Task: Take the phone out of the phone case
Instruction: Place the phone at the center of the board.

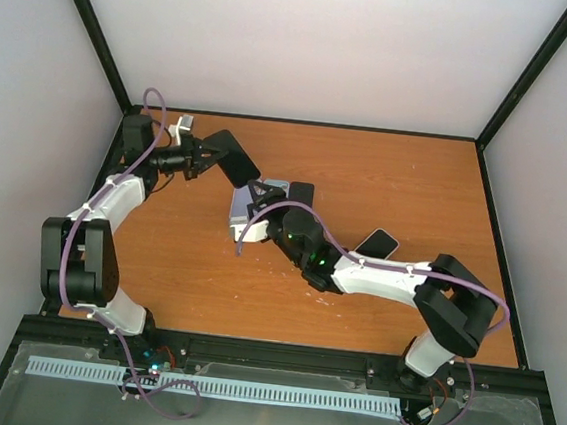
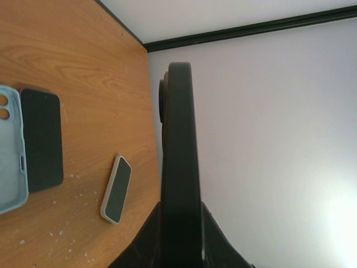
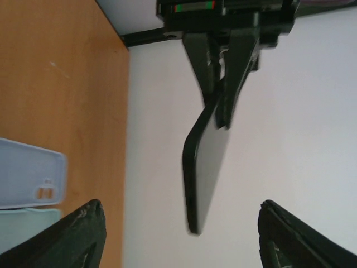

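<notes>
My left gripper (image 1: 207, 156) is shut on a black phone (image 1: 234, 158) and holds it in the air over the back left of the table. In the left wrist view the phone (image 2: 178, 145) shows edge-on between the jaws (image 2: 179, 209). I cannot tell whether it wears a case. My right gripper (image 1: 262, 192) is open and empty, facing the held phone (image 3: 203, 167), whose free end hangs between its wide-apart fingertips (image 3: 92, 223). A light-blue case (image 2: 8, 151) lies empty on the table, with a black slab (image 2: 42, 139) beside it.
A phone in a white case (image 1: 377, 244) lies on the table right of centre; it also shows in the left wrist view (image 2: 116, 188). Pale cases (image 3: 30, 173) lie below my right gripper. White walls and black frame posts enclose the wooden table (image 1: 387, 182).
</notes>
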`<state>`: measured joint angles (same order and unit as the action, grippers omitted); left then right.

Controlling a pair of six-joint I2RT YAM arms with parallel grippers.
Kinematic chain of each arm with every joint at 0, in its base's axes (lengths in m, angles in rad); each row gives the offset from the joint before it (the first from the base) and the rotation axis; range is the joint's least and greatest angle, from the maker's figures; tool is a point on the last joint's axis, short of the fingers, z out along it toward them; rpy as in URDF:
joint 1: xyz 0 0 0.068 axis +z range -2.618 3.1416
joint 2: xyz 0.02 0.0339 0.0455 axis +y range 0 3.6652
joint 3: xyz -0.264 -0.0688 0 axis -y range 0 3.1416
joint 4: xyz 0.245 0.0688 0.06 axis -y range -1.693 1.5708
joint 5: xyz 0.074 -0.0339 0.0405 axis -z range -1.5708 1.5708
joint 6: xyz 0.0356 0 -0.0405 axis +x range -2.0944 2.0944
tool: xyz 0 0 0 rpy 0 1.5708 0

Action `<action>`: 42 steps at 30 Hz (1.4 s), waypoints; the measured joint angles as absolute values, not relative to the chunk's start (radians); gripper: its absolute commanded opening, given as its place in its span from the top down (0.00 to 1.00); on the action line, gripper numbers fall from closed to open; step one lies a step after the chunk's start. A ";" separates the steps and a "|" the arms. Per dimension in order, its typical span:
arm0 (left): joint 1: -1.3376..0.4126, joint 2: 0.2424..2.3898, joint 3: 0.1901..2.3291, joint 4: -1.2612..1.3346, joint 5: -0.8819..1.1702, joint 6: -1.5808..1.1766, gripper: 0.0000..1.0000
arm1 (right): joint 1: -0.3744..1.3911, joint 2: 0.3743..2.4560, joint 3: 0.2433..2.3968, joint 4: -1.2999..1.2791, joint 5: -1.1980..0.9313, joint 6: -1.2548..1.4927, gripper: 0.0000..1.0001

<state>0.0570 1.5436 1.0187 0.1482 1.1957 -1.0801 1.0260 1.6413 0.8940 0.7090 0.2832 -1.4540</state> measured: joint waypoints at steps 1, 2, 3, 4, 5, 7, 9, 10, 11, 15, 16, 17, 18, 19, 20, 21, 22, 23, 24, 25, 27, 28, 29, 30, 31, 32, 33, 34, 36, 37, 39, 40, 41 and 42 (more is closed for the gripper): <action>0.060 1.544 1.029 0.133 1.193 -1.054 0.99 | 1.023 1.627 0.895 0.669 0.284 -1.421 0.23; 0.061 1.544 1.040 0.118 1.188 -1.027 0.99 | 1.019 1.609 0.899 0.616 0.282 -1.384 0.21; 0.061 1.544 1.048 0.107 1.185 -1.003 0.99 | 1.013 1.596 0.905 0.570 0.280 -1.348 0.19; 0.062 1.544 1.056 0.096 1.181 -0.980 0.99 | 1.006 1.584 0.917 0.524 0.277 -1.314 0.18; 0.062 1.544 1.061 0.088 1.177 -0.958 0.99 | 0.997 1.576 0.933 0.477 0.273 -1.283 0.16; 0.062 1.544 1.068 0.064 1.173 -0.913 0.99 | 0.970 1.559 0.972 0.376 0.252 -1.215 0.12; 0.062 1.544 1.073 0.038 1.171 -0.870 0.99 | 0.942 1.540 1.010 0.279 0.224 -1.145 0.11; 0.062 1.544 1.077 0.020 1.170 -0.841 0.99 | 0.928 1.531 1.034 0.224 0.204 -1.107 0.09; 0.062 1.545 1.085 0.001 1.170 -0.811 0.99 | 0.912 1.525 1.066 0.164 0.179 -1.062 0.08; 0.063 1.561 1.135 -0.065 1.177 -0.669 0.99 | 0.848 1.518 1.204 -0.054 0.036 -0.889 0.06; 0.063 1.563 1.145 -0.076 1.182 -0.630 0.99 | 0.825 1.519 1.250 -0.121 -0.018 -0.839 0.06; 0.063 1.563 1.150 -0.084 1.190 -0.598 0.99 | 0.806 1.521 1.286 -0.171 -0.059 -0.800 0.07; 0.063 1.563 1.153 -0.086 1.203 -0.567 0.99 | 0.779 1.528 1.336 -0.230 -0.122 -0.746 0.07; 0.061 1.563 1.154 -0.087 1.219 -0.534 0.99 | 0.751 1.536 1.378 -0.276 -0.176 -0.699 0.08; 0.059 1.563 1.154 -0.088 1.230 -0.509 0.99 | 0.721 1.549 1.422 -0.321 -0.238 -0.647 0.09; 0.054 1.563 1.154 -0.090 1.244 -0.480 0.99 | 0.693 1.562 1.458 -0.353 -0.294 -0.600 0.09; 0.047 1.563 1.154 -0.094 1.254 -0.448 1.00 | 0.664 1.577 1.489 -0.385 -0.349 -0.553 0.09; 0.043 1.563 1.155 -0.097 1.262 -0.419 0.99 | 0.637 1.593 1.512 -0.411 -0.404 -0.508 0.10; 0.035 1.562 1.155 -0.102 1.268 -0.387 0.99 | 0.614 1.607 1.528 -0.432 -0.453 -0.470 0.10; 0.026 1.561 1.155 -0.106 1.271 -0.361 0.99 | 0.593 1.618 1.536 -0.451 -0.499 -0.435 0.11; -0.004 1.559 1.158 -0.115 1.280 -0.300 0.99 | 0.563 1.639 1.541 -0.488 -0.585 -0.374 0.13; -0.017 1.559 1.161 -0.119 1.285 -0.280 0.99 | 0.556 1.649 1.541 -0.504 -0.628 -0.348 0.14; -0.033 1.558 1.164 -0.124 1.289 -0.258 0.99 | 0.555 1.655 1.541 -0.517 -0.665 -0.328 0.15; -0.049 1.557 1.168 -0.129 1.293 -0.235 1.00 | 0.556 1.661 1.541 -0.529 -0.701 -0.311 0.16; -0.060 1.555 1.171 -0.129 1.296 -0.216 0.99 | 0.557 1.665 1.541 -0.539 -0.735 -0.296 0.17; -0.070 1.552 1.173 -0.129 1.299 -0.201 0.99 | 0.558 1.669 1.541 -0.546 -0.766 -0.282 0.18; -0.080 1.549 1.174 -0.129 1.304 -0.187 0.99 | 0.559 1.671 1.541 -0.553 -0.794 -0.266 0.20; -0.090 1.545 1.174 -0.128 1.313 -0.174 0.99 | 0.559 1.673 1.541 -0.556 -0.811 -0.258 0.21; -0.101 1.541 1.174 -0.125 1.329 -0.159 0.99 | 0.556 1.678 1.541 -0.559 -0.847 -0.232 0.24; -0.103 1.540 1.174 -0.121 1.338 -0.153 0.99 | 0.553 1.681 1.542 -0.559 -0.863 -0.218 0.26; -0.105 1.540 1.174 -0.113 1.357 -0.141 0.99 | 0.543 1.689 1.542 -0.555 -0.892 -0.186 0.29; -0.109 1.540 1.174 -0.110 1.364 -0.137 0.99 | 0.537 1.695 1.542 -0.551 -0.904 -0.170 0.30; -0.110 1.540 1.174 -0.107 1.370 -0.133 0.99 | 0.531 1.702 1.543 -0.546 -0.914 -0.153 0.32; -0.112 1.540 1.175 -0.105 1.380 -0.128 0.99 | 0.527 1.710 1.544 -0.541 -0.923 -0.139 0.33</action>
